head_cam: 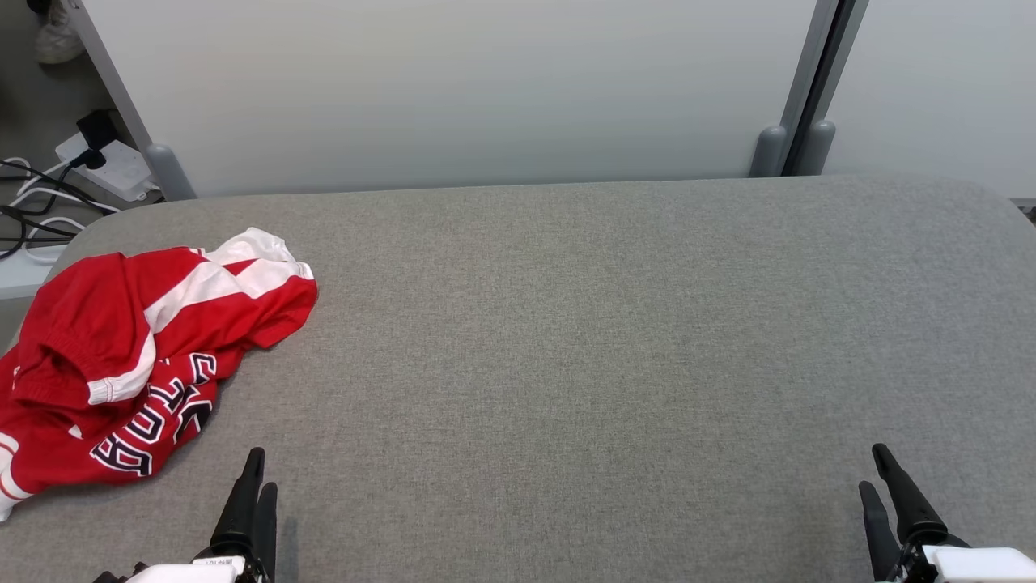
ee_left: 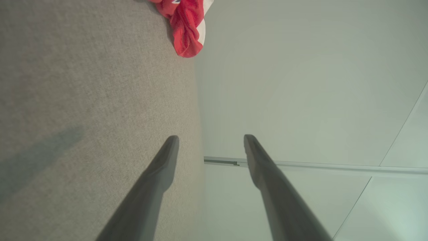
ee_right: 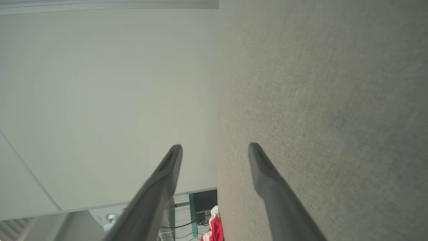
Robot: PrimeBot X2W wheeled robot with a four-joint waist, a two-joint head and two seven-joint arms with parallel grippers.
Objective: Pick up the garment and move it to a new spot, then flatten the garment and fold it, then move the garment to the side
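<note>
Leftward, crumpled red garment point(head_cam: 121, 348) — on grey table point(head_cam: 607, 340).

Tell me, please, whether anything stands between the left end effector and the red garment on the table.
Nothing visible does. The left end effector is open at the near edge of the table. The red garment lies crumpled just ahead and to its left, with only bare grey surface between them.

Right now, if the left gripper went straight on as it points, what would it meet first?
Probably nothing close: the open left gripper points across bare table, with the garment off to its left. The first thing in line looks like the pale wall behind the table, though depth is unclear.
</note>
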